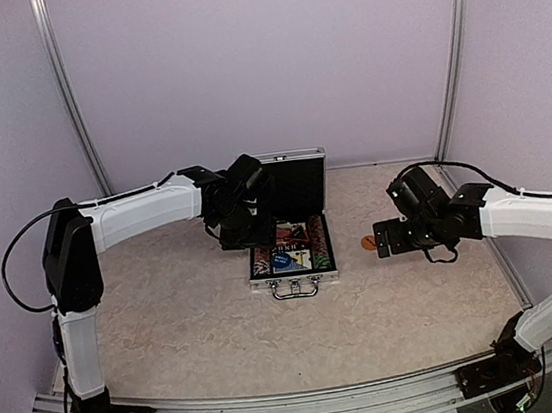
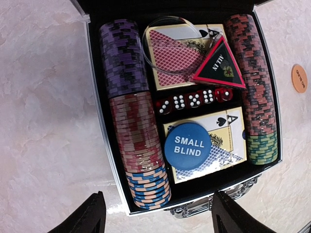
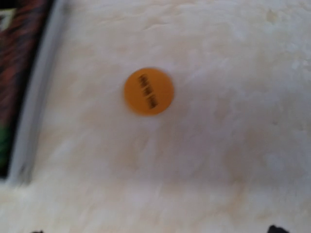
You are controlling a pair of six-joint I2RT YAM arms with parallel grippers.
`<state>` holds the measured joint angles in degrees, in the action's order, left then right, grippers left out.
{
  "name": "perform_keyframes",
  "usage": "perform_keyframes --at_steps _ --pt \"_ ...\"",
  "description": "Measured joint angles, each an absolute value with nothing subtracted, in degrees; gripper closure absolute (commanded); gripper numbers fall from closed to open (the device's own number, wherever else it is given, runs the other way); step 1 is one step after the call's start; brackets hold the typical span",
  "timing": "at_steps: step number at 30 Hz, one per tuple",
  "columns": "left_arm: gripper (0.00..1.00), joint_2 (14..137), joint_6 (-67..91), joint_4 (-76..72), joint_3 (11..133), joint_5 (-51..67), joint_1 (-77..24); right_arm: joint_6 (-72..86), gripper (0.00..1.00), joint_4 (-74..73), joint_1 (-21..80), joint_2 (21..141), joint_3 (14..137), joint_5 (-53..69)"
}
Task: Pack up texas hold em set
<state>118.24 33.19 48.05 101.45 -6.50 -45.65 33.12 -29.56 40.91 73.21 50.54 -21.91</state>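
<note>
Left gripper (image 2: 160, 216) hangs over the near front edge of the case (image 2: 194, 189), fingers spread wide, nothing between them, handle (image 2: 194, 208) just below the tips. The case sits open on the table (image 2: 43, 121). Just ahead of the fingers, the blue SMALL BLIND disc (image 2: 187, 145) lies flat on the near card deck (image 2: 228, 141). Beyond that a row of red dice (image 2: 192, 101) fills the middle slot. Past the dice is the far card deck (image 2: 170, 58) with a clear round disc (image 2: 160, 34) on top and a black-and-red triangular ALL IN marker (image 2: 218, 65) lying across its corner, tip touching the dice row. Left of the fingers the chip column runs blue chips (image 2: 148, 187), red chips (image 2: 136, 136), then purple chips (image 2: 121, 58). On the right, green chips (image 2: 261, 148), then dark red chips (image 2: 250, 73). The lid (image 1: 296, 186) stands upright at the far side. Right gripper (image 1: 383, 238) is fully spread, holds nothing, and hovers over the orange disc (image 3: 148, 91), which lies on the table outside the case, well apart from its side wall.
</note>
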Motion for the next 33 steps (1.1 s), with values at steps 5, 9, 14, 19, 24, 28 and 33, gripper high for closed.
perform_keyframes --at_steps 5,9,14,19,24,28,33 --pt "0.07 116.9 32.8 47.53 100.03 -6.5 -44.99 32.51 0.01 -28.62 35.64 85.06 57.28 -19.11" --pt "0.01 115.59 32.73 47.0 98.83 -6.52 -44.93 31.46 0.03 -28.62 33.43 93.38 62.83 -16.58" --pt "0.01 113.69 32.36 46.17 96.82 -6.52 -44.93 29.69 0.05 -28.95 30.39 100.55 68.75 -13.58" --pt "0.01 111.13 31.88 45.04 93.49 -6.48 -44.99 28.18 0.06 -28.88 27.88 105.12 72.49 -11.51" --pt "0.01 108.97 31.44 43.88 90.89 -6.37 -45.34 27.29 0.08 -28.93 27.46 108.73 74.13 -10.83" --pt "0.01 106.76 30.98 42.89 88.62 -6.02 -45.58 26.72 0.12 -28.93 27.46 110.72 74.63 -10.41" --pt "0.01 105.08 30.46 41.41 86.89 -5.69 -45.69 26.41 0.18 -28.99 27.46 112.03 75.92 -9.82"
